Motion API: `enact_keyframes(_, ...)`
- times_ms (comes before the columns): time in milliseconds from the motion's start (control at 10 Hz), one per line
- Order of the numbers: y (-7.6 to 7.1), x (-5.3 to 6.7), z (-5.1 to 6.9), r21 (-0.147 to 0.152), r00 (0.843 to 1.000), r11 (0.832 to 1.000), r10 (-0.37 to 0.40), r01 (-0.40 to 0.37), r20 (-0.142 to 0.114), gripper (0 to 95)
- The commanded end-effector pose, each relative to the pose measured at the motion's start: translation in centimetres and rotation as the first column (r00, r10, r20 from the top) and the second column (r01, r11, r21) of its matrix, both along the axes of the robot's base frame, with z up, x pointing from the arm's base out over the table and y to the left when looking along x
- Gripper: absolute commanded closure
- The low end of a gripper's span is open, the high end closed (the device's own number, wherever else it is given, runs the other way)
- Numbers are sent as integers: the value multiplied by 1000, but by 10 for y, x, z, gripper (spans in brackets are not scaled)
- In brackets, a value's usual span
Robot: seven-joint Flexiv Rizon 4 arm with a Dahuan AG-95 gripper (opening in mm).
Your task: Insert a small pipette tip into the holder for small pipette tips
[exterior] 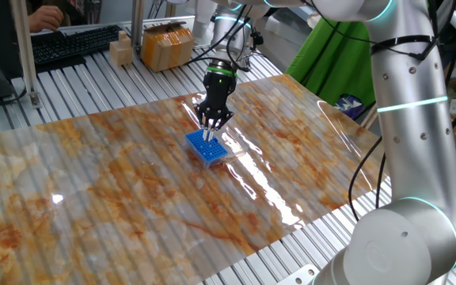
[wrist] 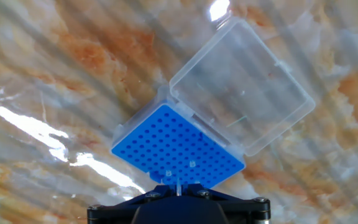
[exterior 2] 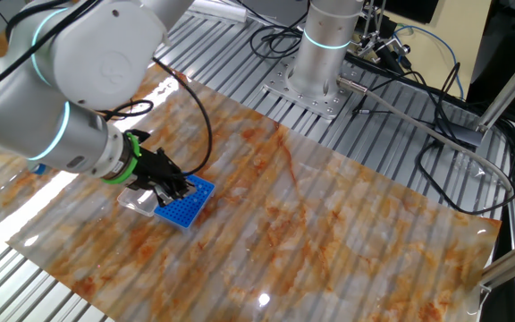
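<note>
In one fixed view, the hand hangs just above the blue holder, which sits near mid-surface with a clear lid lying open at its 3 o'clock.

In the other fixed view, the hand covers the holder's 9 o'clock edge; whether the fingers are pinched together I cannot tell.

In the hand view, a thin tip pokes from the hand at 6 o'clock, apparently gripped, touching or just above the holder near its edge. To do this well, I judge the tip must stay vertical, centre over one hole, descend slowly, and release only once seated.
</note>
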State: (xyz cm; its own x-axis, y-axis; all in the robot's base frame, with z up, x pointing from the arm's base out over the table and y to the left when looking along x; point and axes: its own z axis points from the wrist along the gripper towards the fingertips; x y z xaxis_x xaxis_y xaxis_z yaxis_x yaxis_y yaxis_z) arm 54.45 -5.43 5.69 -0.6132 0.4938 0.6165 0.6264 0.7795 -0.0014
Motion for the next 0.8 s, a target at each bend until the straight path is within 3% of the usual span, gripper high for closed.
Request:
enact_keyframes(100, 0, -4, -2, 6, 1000, 1000, 0, 0, 1, 950)
enact_keyframes(800, 0, -9, -3, 16, 1000, 1000, -4, 4, -2, 950)
